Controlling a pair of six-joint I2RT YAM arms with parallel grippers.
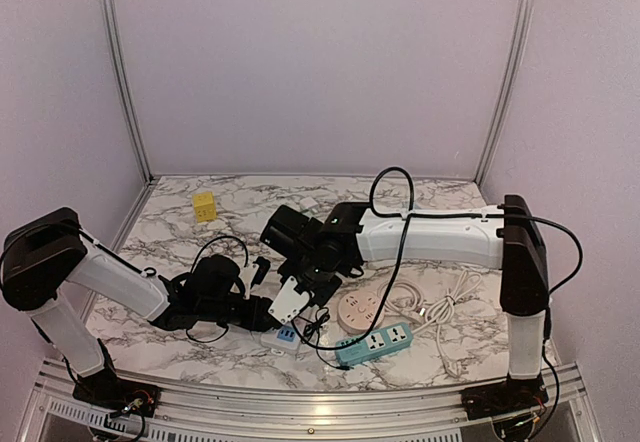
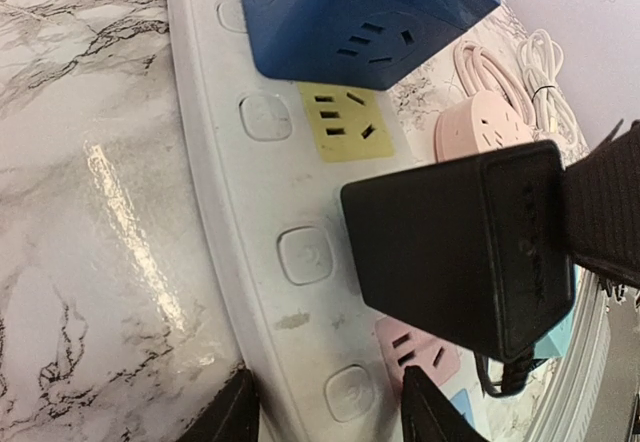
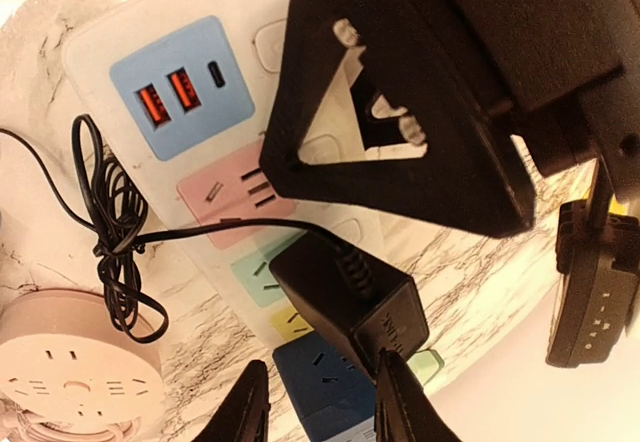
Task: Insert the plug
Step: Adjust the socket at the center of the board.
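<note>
A black plug adapter [image 2: 455, 252] sits over the white power strip [image 2: 230, 172], covering the socket between the yellow socket [image 2: 345, 122] and the pink socket [image 2: 405, 347]. Its pins are hidden. In the right wrist view the adapter [image 3: 345, 297] lies just beyond my right gripper [image 3: 320, 390], which is open. The right fingertip [image 3: 395, 367] touches the adapter's end and the left one stands apart. My left gripper [image 2: 330, 407] is closed on the strip's near end. In the top view both grippers, left [image 1: 265, 312] and right [image 1: 305, 280], meet at the strip [image 1: 288, 300].
A blue cube adapter [image 2: 350, 12] is plugged into the strip's far end. A pink round socket [image 1: 360, 310], a teal power strip [image 1: 375, 344] and white cables [image 1: 445, 307] lie to the right. The adapter's black cord [image 3: 110, 232] loops beside the strip. A yellow cube [image 1: 204, 206] sits at the back left.
</note>
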